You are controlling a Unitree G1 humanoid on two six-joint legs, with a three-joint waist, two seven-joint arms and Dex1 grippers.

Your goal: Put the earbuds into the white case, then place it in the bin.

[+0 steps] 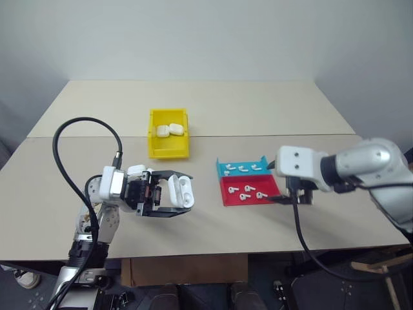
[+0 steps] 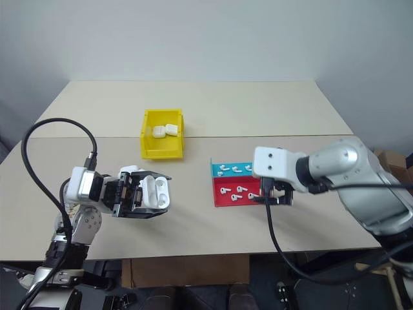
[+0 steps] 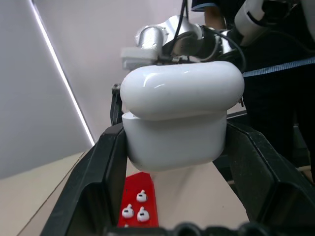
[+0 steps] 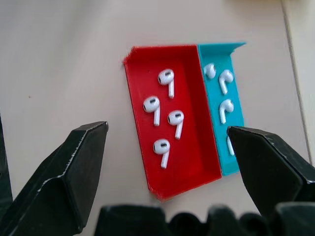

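Left gripper: the left gripper (image 1: 175, 196) sits at about 8 o'clock on the table (image 1: 213, 106), pointing sideways toward the tray, its two black fingers clamped on the white case (image 1: 181, 192).
White case: held above the tabletop between the fingers, lid swung open; in the left wrist view the lid (image 3: 182, 88) stands over the body (image 3: 174, 142). In the head views its long axis runs roughly from 12 to 6 o'clock, across the line of the fingers, with the open face turned toward the camera.
Right gripper: the right gripper (image 4: 167, 162) hangs over the right edge of the tray at about 4 o'clock, tilted downward, its fingers (image 4: 69, 172) spread wide with nothing between them.
Tray: the red-and-blue tray (image 1: 227, 194) lies flat just right of centre, the red half nearer the robot, the blue half toward 12 o'clock.
Earbuds: four earbuds (image 4: 167, 81) lie loose in the red half and four more in the blue half; the stems of the red-half ones all lie roughly parallel to the tray's long sides.
Bin: the bin (image 1: 169, 150) stands at about 11 o'clock from the tray, well apart from it, long axis running from 12 to 6 o'clock, with two closed cases (image 1: 169, 130) side by side in its far end.
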